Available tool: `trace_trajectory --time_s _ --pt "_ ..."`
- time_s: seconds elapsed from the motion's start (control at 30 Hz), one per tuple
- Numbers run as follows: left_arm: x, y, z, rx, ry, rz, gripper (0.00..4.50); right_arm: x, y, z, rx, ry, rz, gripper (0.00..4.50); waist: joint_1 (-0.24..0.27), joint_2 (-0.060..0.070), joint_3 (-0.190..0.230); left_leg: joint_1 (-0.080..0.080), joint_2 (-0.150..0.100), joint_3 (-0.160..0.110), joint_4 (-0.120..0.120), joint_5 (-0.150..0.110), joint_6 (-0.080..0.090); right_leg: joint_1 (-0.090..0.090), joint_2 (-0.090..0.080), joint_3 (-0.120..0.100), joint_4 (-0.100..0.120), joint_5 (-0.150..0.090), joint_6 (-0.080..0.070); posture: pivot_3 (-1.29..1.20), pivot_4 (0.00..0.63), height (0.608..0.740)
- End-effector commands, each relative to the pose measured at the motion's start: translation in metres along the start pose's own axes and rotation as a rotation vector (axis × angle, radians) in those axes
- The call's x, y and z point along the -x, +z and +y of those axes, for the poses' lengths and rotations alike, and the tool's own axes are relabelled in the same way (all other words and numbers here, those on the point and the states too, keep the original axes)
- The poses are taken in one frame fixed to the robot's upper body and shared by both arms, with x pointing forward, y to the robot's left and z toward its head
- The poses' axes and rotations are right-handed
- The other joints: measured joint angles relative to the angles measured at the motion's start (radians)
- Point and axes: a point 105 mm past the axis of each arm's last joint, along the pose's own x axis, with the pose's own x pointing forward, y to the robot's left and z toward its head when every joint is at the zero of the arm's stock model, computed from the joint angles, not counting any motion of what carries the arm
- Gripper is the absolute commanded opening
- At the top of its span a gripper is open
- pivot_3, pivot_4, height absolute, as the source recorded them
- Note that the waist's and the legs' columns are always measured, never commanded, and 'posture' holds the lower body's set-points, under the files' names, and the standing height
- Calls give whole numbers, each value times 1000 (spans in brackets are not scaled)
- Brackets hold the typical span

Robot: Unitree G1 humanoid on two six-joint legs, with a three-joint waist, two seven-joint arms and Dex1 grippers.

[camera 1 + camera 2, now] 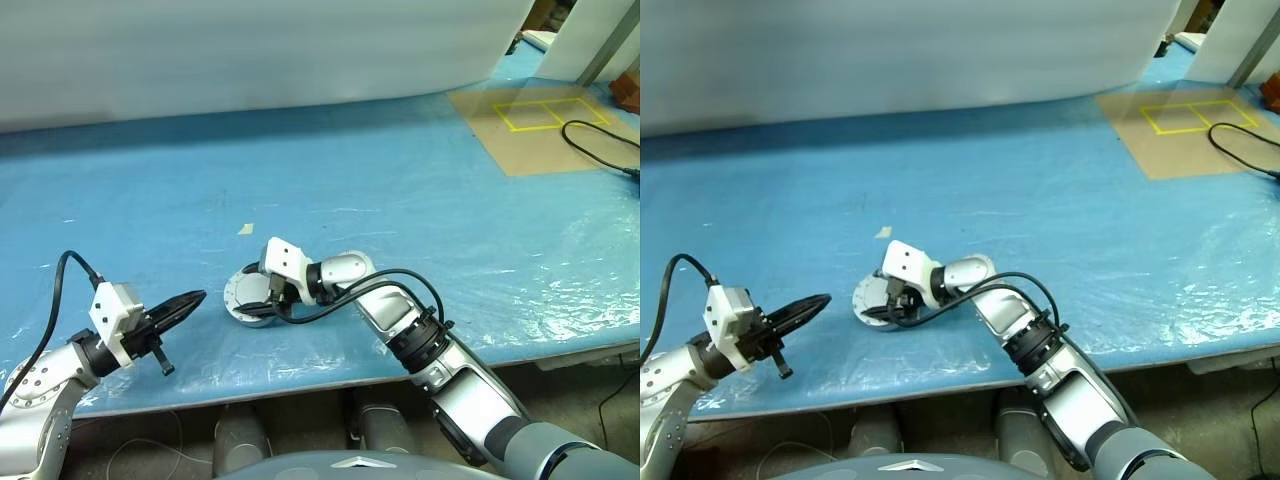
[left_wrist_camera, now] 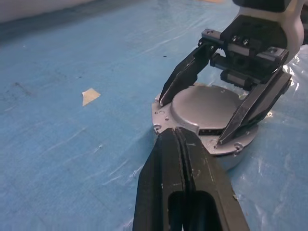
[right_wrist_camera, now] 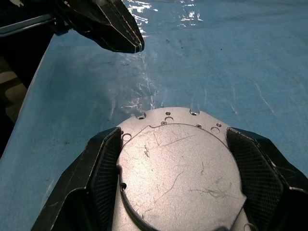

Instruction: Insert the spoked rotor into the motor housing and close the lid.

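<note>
Blue plastic sheeting covers the long table (image 1: pixel 420 190) before us, with a tan mat marked in yellow tape (image 1: pixel 545 115) at the upper right of the head view and a small scrap of pale tape (image 1: pixel 245 229) near the middle. Just below centre sits the round silvery metal motor assembly, and what we see of it is the lid (image 3: pixel 178 173), a flat, scratched grey disc seated on the wider silver rim of the motor housing (image 2: pixel 166 115), whose edge carries small holes. Our right gripper (image 3: pixel 175 178) straddles that lid with its two black fingers spread wide, one against each side of the disc, which we judge is meant to keep it centred or press it home on the housing. Our left gripper (image 1: pixel 185 303) hangs at the lower left of the head view, apart from the assembly, its fingers pressed together on nothing and pointing toward the housing, likely on its way to the housing that the right holds. We cannot see the spoked rotor; we take it to lie under the lid, so the closing looks nearly finished.
</note>
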Motion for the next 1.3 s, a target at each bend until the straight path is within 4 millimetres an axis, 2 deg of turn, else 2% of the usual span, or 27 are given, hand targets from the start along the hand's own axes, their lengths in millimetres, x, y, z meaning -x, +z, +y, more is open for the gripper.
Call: trace_trajectory --time_s 0.03,0.17,0.33,0.57,1.0,1.17,1.3 --pt "2 -1 2 -28 -1 -22 0 -4 -18 6 -59 11 73 3147 0 0 0 0 0 0 0 0 0 0 0 0 0 0 0 0 150 740" --pt "2 -7 3 -26 -2 -25 0 -5 -18 6 -100 4 65 3147 0 0 0 1 0 0 0 0 0 0 0 0 1 0 0 0 150 740" --pt "2 -12 4 -27 -5 -30 0 -6 -12 8 -39 -2 23 3147 0 0 -1 2 0 0 0 0 0 0 0 0 1 0 0 0 150 740" --pt "-8 -6 3 -33 -17 -47 0 -9 -19 -2 -32 -70 38 3147 -5 0 -1 2 0 0 0 0 0 0 0 1 2 0 0 0 150 740" --pt "-23 12 0 -35 -31 -70 0 -10 -25 -4 71 -88 70 3147 -5 0 -1 4 0 0 0 0 0 0 0 1 3 1 -2 0 150 740" --pt "-27 18 0 -35 -31 -72 0 -9 -33 -5 54 -85 130 3147 -5 1 -1 4 0 0 0 0 0 1 1 1 3 1 -2 0 150 740" --pt "-29 20 0 -34 -32 -73 0 -9 -45 1 -87 -42 186 3147 -5 3 -2 5 0 0 0 0 0 1 0 1 3 1 -2 0 150 740"
